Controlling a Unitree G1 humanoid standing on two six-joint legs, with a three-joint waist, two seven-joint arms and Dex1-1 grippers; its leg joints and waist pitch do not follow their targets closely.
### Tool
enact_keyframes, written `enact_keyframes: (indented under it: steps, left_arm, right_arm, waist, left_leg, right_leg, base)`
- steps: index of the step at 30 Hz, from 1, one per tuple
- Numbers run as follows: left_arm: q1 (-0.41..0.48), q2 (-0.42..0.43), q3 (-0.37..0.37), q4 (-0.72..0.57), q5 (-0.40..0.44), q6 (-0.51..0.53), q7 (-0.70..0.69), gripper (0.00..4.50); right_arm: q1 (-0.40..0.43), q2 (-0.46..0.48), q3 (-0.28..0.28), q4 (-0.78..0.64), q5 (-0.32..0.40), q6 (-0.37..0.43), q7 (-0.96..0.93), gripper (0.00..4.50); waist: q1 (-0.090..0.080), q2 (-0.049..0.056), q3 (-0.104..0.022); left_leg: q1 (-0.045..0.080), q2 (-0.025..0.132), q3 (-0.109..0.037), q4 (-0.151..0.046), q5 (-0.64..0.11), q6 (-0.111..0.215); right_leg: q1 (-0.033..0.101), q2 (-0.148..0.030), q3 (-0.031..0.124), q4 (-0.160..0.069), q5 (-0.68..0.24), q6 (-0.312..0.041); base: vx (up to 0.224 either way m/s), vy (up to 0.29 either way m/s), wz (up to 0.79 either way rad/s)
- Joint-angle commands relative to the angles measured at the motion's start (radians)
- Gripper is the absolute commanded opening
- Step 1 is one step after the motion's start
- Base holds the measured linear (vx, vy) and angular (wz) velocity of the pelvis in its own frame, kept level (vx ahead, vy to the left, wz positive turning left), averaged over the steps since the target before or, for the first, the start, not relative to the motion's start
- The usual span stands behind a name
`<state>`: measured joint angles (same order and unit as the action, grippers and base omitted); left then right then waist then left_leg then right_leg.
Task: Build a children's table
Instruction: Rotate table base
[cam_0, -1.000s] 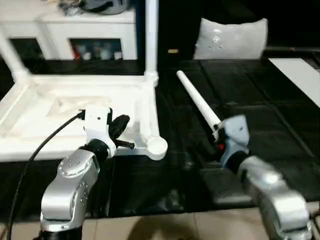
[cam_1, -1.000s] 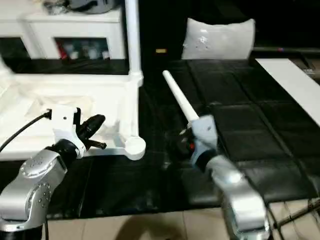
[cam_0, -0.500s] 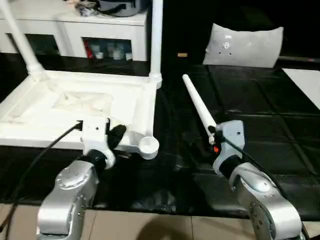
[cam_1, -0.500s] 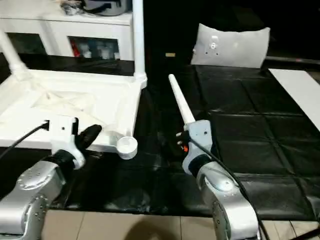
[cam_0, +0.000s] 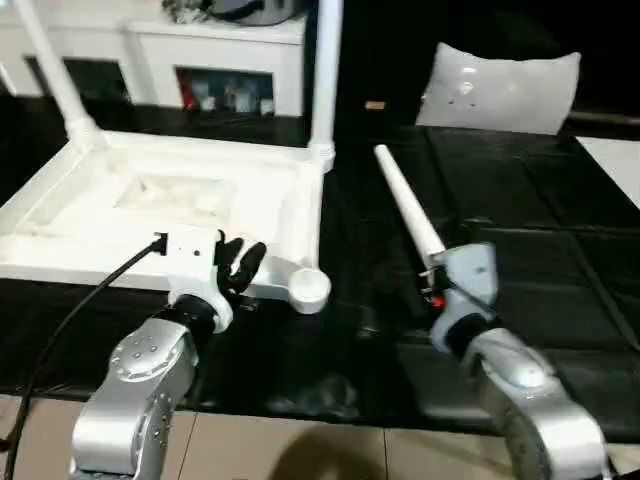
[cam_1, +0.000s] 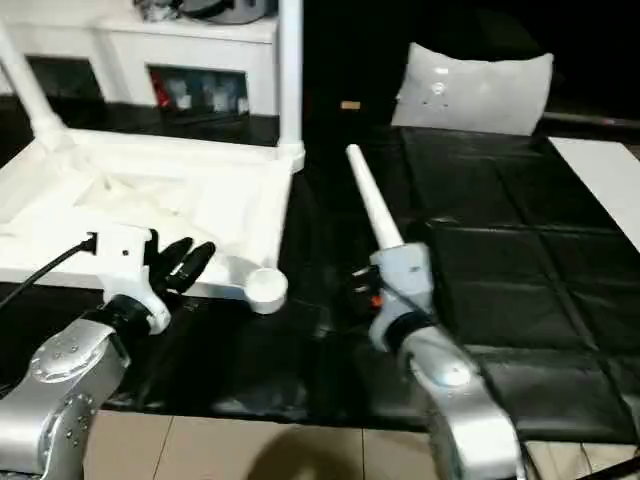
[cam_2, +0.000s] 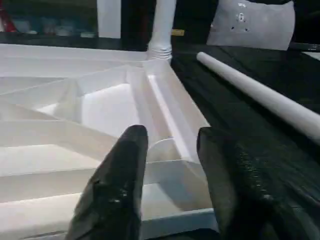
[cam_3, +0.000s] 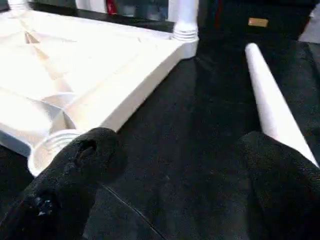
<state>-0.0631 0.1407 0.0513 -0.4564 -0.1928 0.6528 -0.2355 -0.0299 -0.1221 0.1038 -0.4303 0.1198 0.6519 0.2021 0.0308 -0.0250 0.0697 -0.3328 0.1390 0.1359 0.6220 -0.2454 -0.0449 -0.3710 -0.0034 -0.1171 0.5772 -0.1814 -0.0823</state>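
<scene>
Black, square-quilted surface (cam_0: 520, 210) carrying the parts. White plastic rectangular table top (cam_0: 180, 215), lying upside down with its ribbed underside up, occupies the left half; two white tapered legs (cam_0: 325, 70) stand upright in its far corner sockets, and the near right round socket (cam_0: 310, 288) is vacant. A third loose white tapered tubular leg (cam_0: 408, 210) lies flat on the black surface to the right, apart from the top. Left gripper (cam_2: 167, 145), fingers partly apart and holding nothing, hovers at the near edge by the vacant socket. Right gripper (cam_3: 180, 150), fingers spread wide and holding nothing, sits at the loose leg's near end.
</scene>
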Motion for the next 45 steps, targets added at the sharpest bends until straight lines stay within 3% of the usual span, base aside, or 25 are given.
enact_keyframes:
  steps: [1, 13, 19, 20, 21, 22, 23, 24, 25, 26, 27, 28, 29, 32, 33, 34, 35, 36, 37, 38, 39, 40, 41, 42, 45]
  left_arm:
    - [-0.012, 0.008, -0.012, 0.008, 0.004, -0.007, -0.006, 2.08]
    - [0.014, 0.016, -0.042, -0.006, 0.006, -0.025, -0.009, 3.06]
    - [0.003, 0.019, -0.042, 0.000, 0.000, -0.028, -0.008, 3.48]
    - [0.003, 0.019, -0.042, 0.000, 0.000, -0.028, -0.008, 3.48]
    - [0.004, 0.021, -0.043, -0.001, 0.000, -0.028, -0.009, 3.68]
    - [0.005, 0.021, -0.043, -0.003, -0.001, -0.027, -0.009, 3.81]
    - [0.006, 0.022, -0.044, -0.003, -0.002, -0.027, -0.009, 3.89]
    - [0.007, 0.023, -0.044, -0.003, -0.002, -0.029, -0.009, 3.89]
    - [0.009, 0.026, -0.044, -0.003, -0.003, -0.030, -0.010, 3.91]
    - [0.009, 0.027, -0.044, -0.002, -0.003, -0.030, -0.011, 4.14]
    - [0.008, 0.028, -0.043, -0.001, -0.003, -0.030, -0.011, 4.14]
    - [0.005, 0.030, -0.042, 0.000, -0.004, -0.029, -0.011, 4.26]
    - [0.004, 0.030, -0.041, 0.001, -0.004, -0.029, -0.011, 4.31]
    - [0.002, 0.032, -0.041, 0.002, -0.003, -0.029, -0.010, 4.46]
    - [0.002, 0.033, -0.042, 0.003, -0.003, -0.030, -0.009, 4.46]
    - [0.002, 0.034, -0.042, 0.003, -0.003, -0.030, -0.009, 4.46]
    - [0.003, 0.035, -0.044, 0.002, -0.004, -0.031, -0.008, 4.46]
    - [0.004, 0.037, -0.046, 0.002, -0.004, -0.032, -0.007, 4.46]
    - [0.006, 0.041, -0.051, 0.002, -0.001, -0.033, -0.010, 4.46]
    - [0.006, 0.041, -0.051, 0.002, -0.001, -0.033, -0.010, 4.46]
    - [0.007, 0.051, -0.060, 0.003, -0.001, -0.032, -0.021, 4.46]
    - [0.007, 0.063, -0.069, 0.001, -0.001, -0.026, -0.033, 4.46]
    - [0.007, 0.063, -0.069, 0.001, -0.001, -0.026, -0.033, 4.46]
    - [0.009, 0.095, -0.092, -0.004, -0.003, -0.021, -0.072, 4.46]
    - [0.014, 0.182, -0.140, -0.024, -0.009, 0.011, -0.160, 4.46]
  right_arm:
    - [-0.008, -0.010, -0.005, -0.016, -0.005, -0.008, 0.003, 4.50]
    - [-0.041, -0.043, 0.039, 0.021, -0.015, -0.028, 0.045, 4.50]
    - [-0.047, -0.047, 0.051, 0.026, 0.008, -0.007, 0.073, 4.50]
    - [-0.047, -0.047, 0.051, 0.026, 0.008, -0.007, 0.073, 4.50]
    - [-0.049, -0.047, 0.053, 0.028, 0.009, -0.004, 0.071, 4.50]
    - [-0.049, -0.045, 0.052, 0.029, 0.007, -0.006, 0.067, 4.50]
    - [-0.049, -0.044, 0.051, 0.030, 0.005, -0.006, 0.065, 4.50]
    - [-0.050, -0.046, 0.055, 0.030, -0.001, -0.013, 0.064, 4.50]
    - [-0.049, -0.048, 0.060, 0.030, -0.002, -0.024, 0.070, 4.50]
    - [-0.049, -0.048, 0.061, 0.030, -0.001, -0.027, 0.071, 4.50]
    - [-0.049, -0.048, 0.062, 0.031, -0.001, -0.027, 0.072, 4.50]
    - [-0.051, -0.049, 0.068, 0.031, -0.001, -0.029, 0.077, 4.50]
    - [-0.052, -0.051, 0.072, 0.032, -0.002, -0.033, 0.082, 4.50]
    - [-0.053, -0.053, 0.078, 0.033, -0.003, -0.036, 0.087, 4.50]
    - [-0.054, -0.054, 0.080, 0.033, -0.004, -0.037, 0.088, 4.50]
    - [-0.055, -0.054, 0.081, 0.033, -0.004, -0.037, 0.088, 4.50]
    - [-0.057, -0.054, 0.082, 0.034, -0.006, -0.036, 0.086, 4.50]
    - [-0.059, -0.054, 0.084, 0.035, -0.007, -0.034, 0.083, 4.50]
    - [-0.067, -0.058, 0.083, 0.036, -0.018, -0.025, 0.073, 4.50]
    - [-0.067, -0.058, 0.083, 0.036, -0.018, -0.025, 0.073, 4.50]
    - [-0.083, -0.059, 0.078, 0.041, -0.024, -0.003, 0.060, 4.50]
    - [-0.098, -0.059, 0.071, 0.046, -0.030, 0.015, 0.050, 4.50]
    - [-0.098, -0.059, 0.071, 0.046, -0.030, 0.015, 0.050, 4.50]
    - [-0.134, -0.058, 0.057, 0.063, -0.039, 0.059, 0.034, 4.50]
    - [-0.201, -0.054, 0.029, 0.107, -0.051, 0.157, 0.002, 4.50]
  waist:
    - [-0.009, 0.006, -0.042]
    - [-0.005, -0.013, -0.052]
    - [-0.015, -0.007, -0.031]
    - [-0.027, -0.007, -0.020]
    - [-0.037, 0.001, -0.021]
    - [-0.043, 0.017, -0.022]
    - [-0.047, 0.013, -0.023]
    - [-0.047, 0.005, -0.018]
    - [-0.049, 0.000, -0.020]
    - [-0.046, -0.043, -0.043]
    - [-0.046, -0.043, -0.043]
    - [0.012, -0.051, -0.070]
    - [0.010, -0.051, -0.069]
    - [0.018, -0.019, -0.061]
    - [0.017, 0.020, -0.051]
    - [-0.007, 0.045, -0.049]
    - [-0.037, 0.052, -0.086]
    - [-0.054, 0.047, -0.085]
    - [-0.058, 0.031, -0.080]
    - [-0.065, 0.025, -0.082]
    - [-0.070, 0.000, -0.081]
    - [-0.061, -0.025, -0.076]
    - [-0.031, -0.041, -0.082]
    - [-0.014, -0.034, -0.086]
    - [-0.028, -0.015, -0.089]
  left_leg:
    - [-0.002, 0.092, -0.032, -0.080, -0.148, 0.057]
    - [-0.009, 0.095, -0.028, -0.078, -0.078, 0.076]
    - [0.066, 0.091, -0.027, -0.088, -0.426, 0.038]
    - [0.093, 0.092, -0.028, -0.081, -0.508, 0.034]
    - [0.095, 0.114, -0.041, -0.099, -0.567, 0.030]
    - [0.141, 0.163, -0.047, -0.121, -0.639, 0.010]
    - [0.120, 0.253, -0.070, -0.202, -0.739, -0.029]
    - [0.089, 0.231, -0.091, -0.219, -0.741, -0.001]
    - [0.105, 0.159, -0.035, -0.190, -0.724, 0.034]
    - [0.020, 0.044, -0.001, -0.085, -0.475, 0.041]
    - [0.020, 0.044, -0.001, -0.085, -0.475, 0.041]
    - [-0.054, 0.017, -0.025, 0.073, -0.099, 0.094]
    - [-0.106, 0.015, -0.041, 0.087, 0.001, 0.090]
    - [-0.090, 0.028, -0.027, 0.008, 0.161, 0.086]
    - [-0.046, 0.065, -0.024, -0.051, 0.102, 0.081]
    - [-0.012, 0.123, -0.077, -0.099, -0.102, 0.089]
    - [0.112, 0.199, -0.160, -0.114, -0.153, 0.178]
    - [0.111, 0.202, -0.178, -0.119, -0.108, 0.256]
    - [0.113, 0.182, -0.159, -0.096, 0.020, 0.419]
    - [0.107, 0.166, -0.146, -0.092, 0.055, 0.448]
    - [0.065, 0.107, -0.098, -0.074, 0.081, 0.440]
    - [0.013, 0.056, -0.047, -0.055, 0.039, 0.378]
    - [-0.073, 0.005, -0.018, -0.009, 0.032, 0.258]
    - [-0.077, 0.027, -0.027, -0.017, 0.062, 0.198]
    - [-0.036, 0.045, -0.023, -0.061, 0.201, 0.032]
  right_leg:
    - [0.044, -0.156, 0.087, -0.104, -0.427, -0.002]
    - [0.047, -0.161, 0.087, -0.099, -0.402, 0.041]
    - [0.041, -0.143, 0.049, -0.138, -0.756, 0.086]
    - [0.031, -0.135, 0.022, -0.158, -0.800, 0.097]
    - [0.052, -0.133, 0.005, -0.145, -0.728, 0.097]
    - [0.029, -0.108, 0.010, -0.108, -0.660, 0.083]
    - [0.049, -0.116, 0.009, 0.055, -0.376, 0.050]
    - [0.047, -0.113, 0.021, 0.090, -0.236, 0.050]
    - [0.021, -0.126, 0.055, 0.049, -0.203, 0.008]
    - [0.110, -0.184, 0.125, -0.054, -0.468, 0.014]
    - [0.110, -0.184, 0.125, -0.054, -0.468, 0.014]
    - [0.173, -0.261, 0.217, -0.102, -0.713, 0.018]
    - [0.190, -0.235, 0.196, -0.077, -0.531, -0.035]
    - [0.142, -0.150, 0.095, -0.078, -0.327, -0.117]
    - [0.126, -0.128, 0.048, -0.095, -0.388, -0.094]
    - [0.102, -0.074, 0.032, -0.031, -0.362, -0.046]
    - [0.028, -0.075, 0.035, 0.076, -0.227, -0.045]
    - [0.010, -0.072, 0.040, 0.104, -0.196, -0.013]
    - [-0.042, -0.085, 0.064, 0.131, -0.139, 0.072]
    - [-0.048, -0.089, 0.069, 0.128, -0.108, 0.086]
    - [-0.027, -0.105, 0.093, 0.061, -0.015, 0.074]
    - [0.008, -0.125, 0.118, 0.000, 0.042, 0.064]
    - [0.095, -0.182, 0.174, -0.034, 0.050, -0.003]
    - [0.109, -0.209, 0.179, -0.030, 0.057, -0.019]
    - [0.072, -0.117, 0.132, 0.020, 0.356, -0.038]
  base:
    - [-0.005, 0.051, 0.03]
    - [0.000, 0.000, 0.00]
    - [0.000, 0.000, 0.00]
    - [0.000, 0.000, 0.00]
    - [0.000, 0.000, 0.00]
    - [0.000, 0.000, 0.00]
    - [0.050, -0.022, -0.22]
    - [0.050, -0.022, -0.22]
    - [0.073, -0.064, -0.09]
    - [0.063, -0.080, -0.10]
    - [0.063, -0.080, -0.10]
    - [0.063, -0.076, -0.15]
    - [0.100, -0.052, -0.03]
    - [0.111, -0.010, -0.06]
    - [0.126, 0.043, -0.07]
    - [0.149, 0.076, -0.04]
    - [0.167, 0.042, -0.01]
    - [0.167, 0.042, -0.01]
    - [0.149, 0.024, 0.06]
    - [0.097, 0.006, 0.10]
    - [0.097, 0.006, 0.10]
    - [0.065, -0.055, 0.07]
    - [0.086, -0.085, -0.02]
    - [0.086, -0.085, -0.02]
    - [0.024, -0.079, -0.04]
